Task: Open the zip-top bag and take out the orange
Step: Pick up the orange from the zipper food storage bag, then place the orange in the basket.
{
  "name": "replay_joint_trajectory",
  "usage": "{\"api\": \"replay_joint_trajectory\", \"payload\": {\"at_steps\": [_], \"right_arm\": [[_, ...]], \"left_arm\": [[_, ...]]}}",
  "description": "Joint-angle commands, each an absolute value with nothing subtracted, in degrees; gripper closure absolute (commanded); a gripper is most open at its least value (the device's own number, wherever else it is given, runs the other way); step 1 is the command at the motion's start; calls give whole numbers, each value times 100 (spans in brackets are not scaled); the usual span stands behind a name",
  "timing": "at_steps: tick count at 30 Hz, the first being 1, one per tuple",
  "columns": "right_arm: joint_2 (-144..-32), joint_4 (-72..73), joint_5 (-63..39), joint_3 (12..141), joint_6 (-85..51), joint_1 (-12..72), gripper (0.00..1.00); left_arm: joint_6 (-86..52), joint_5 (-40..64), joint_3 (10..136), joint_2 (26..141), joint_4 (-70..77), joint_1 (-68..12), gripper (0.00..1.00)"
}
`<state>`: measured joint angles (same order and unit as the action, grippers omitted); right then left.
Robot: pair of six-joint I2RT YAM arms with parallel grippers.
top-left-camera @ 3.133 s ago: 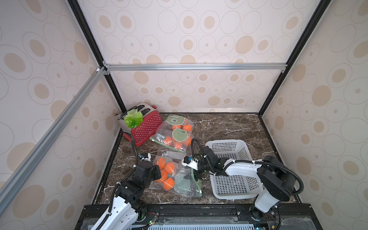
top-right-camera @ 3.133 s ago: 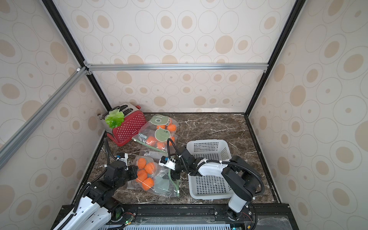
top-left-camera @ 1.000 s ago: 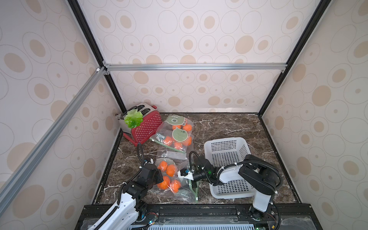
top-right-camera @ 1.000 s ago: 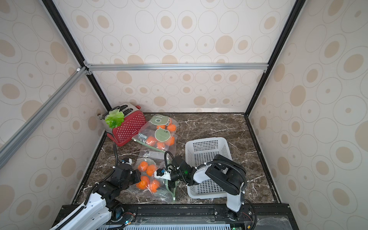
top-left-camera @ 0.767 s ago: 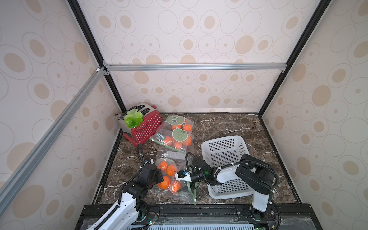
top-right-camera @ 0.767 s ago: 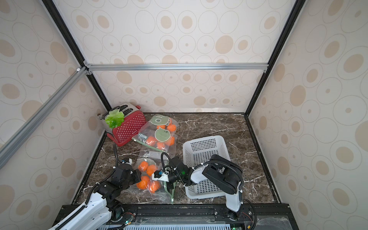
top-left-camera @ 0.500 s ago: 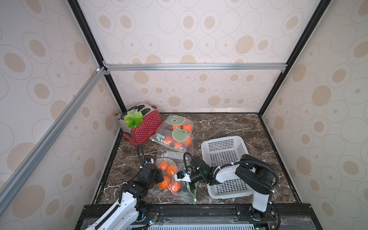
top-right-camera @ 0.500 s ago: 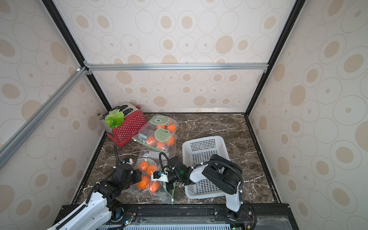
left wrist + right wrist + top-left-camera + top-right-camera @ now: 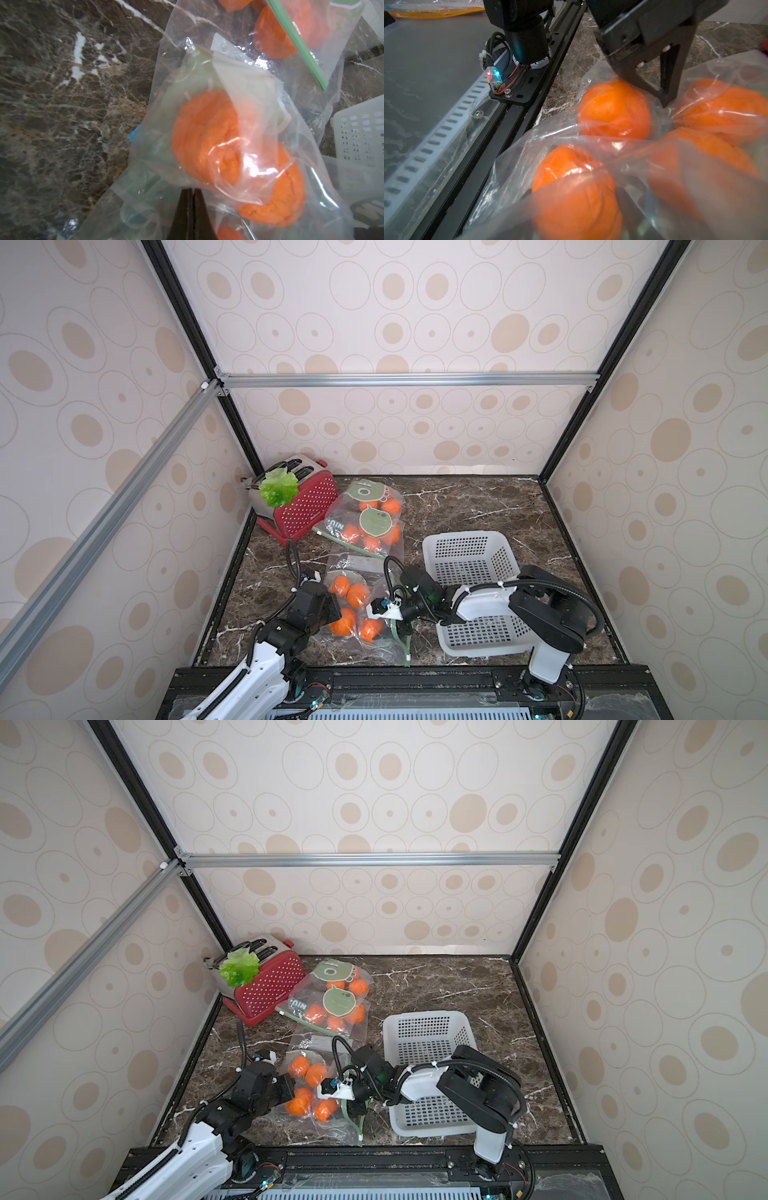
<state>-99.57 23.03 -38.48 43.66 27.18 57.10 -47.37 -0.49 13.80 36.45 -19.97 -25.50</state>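
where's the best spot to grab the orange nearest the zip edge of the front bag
Grip the orange across its round middle, coming from the basket side through the green zip edge, which faces that way; the left gripper pinches the bag opposite.

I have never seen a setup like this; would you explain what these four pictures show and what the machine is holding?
Two white robot arms work at a dark marble tabletop. Two near-identical pictures look down from above; two come from cameras on the arms' wrists. On the tabletop lie a clear zip-top bag of oranges, a second bag with green stickers, a white perforated plastic basket and a red toaster topped by a green lettuce leaf. The left gripper is pinched shut on the clear bag's film. The right gripper is close against the oranges; whether it grips one is unclear.
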Motion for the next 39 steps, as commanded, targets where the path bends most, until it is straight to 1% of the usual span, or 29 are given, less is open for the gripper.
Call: {"api": "replay_joint_trajectory", "payload": {"at_steps": [1, 7, 9, 12, 16, 19, 23, 26, 29, 33, 35, 39], "right_arm": [[-9411, 1643, -3529, 4260, 2962, 5541, 62], [-8353, 921, -3111, 4105, 2742, 5235, 63], [-7966, 472, -2689, 4115, 2625, 5232, 62], [-7381, -192, -2312, 4170, 2360, 5216, 63], [-6588, -460, -1821, 4001, 1744, 5152, 62], [-6134, -875, -1116, 4019, 1352, 5116, 57], [-5691, -1597, -201, 4122, 855, 4878, 58], [-5432, -1864, 79, 4042, 560, 4592, 58], [-5391, -1869, 498, 3973, 144, 4153, 58], [-5640, -1604, 751, 3878, -369, 3371, 59], [-6011, -1289, 1077, 3806, -491, 3196, 60], [-6952, -1164, 1026, 4081, -595, 2912, 59]], "left_arm": [[-4772, -337, 1467, 3477, -2388, -2540, 100], [-4799, -476, 1402, 3095, -2411, -2540, 100], [-4788, -514, 1372, 2952, -2391, -2540, 100], [-4660, -638, 1347, 2774, -2391, -2540, 100], [-4569, -830, 1311, 2577, -2353, -2540, 100], [-4430, -756, 1358, 2613, -2223, -2540, 100], [-4161, -683, 1517, 2737, -2069, -2540, 100], [-3786, -672, 1662, 2791, -1922, -2540, 100], [-3549, -1007, 1906, 2890, -2173, -2540, 100], [-3470, -798, 1844, 2893, -2025, -2540, 100], [-3471, -784, 1803, 2807, -2035, -2540, 100], [-3444, -740, 1741, 2622, -2042, -2539, 100]]}}
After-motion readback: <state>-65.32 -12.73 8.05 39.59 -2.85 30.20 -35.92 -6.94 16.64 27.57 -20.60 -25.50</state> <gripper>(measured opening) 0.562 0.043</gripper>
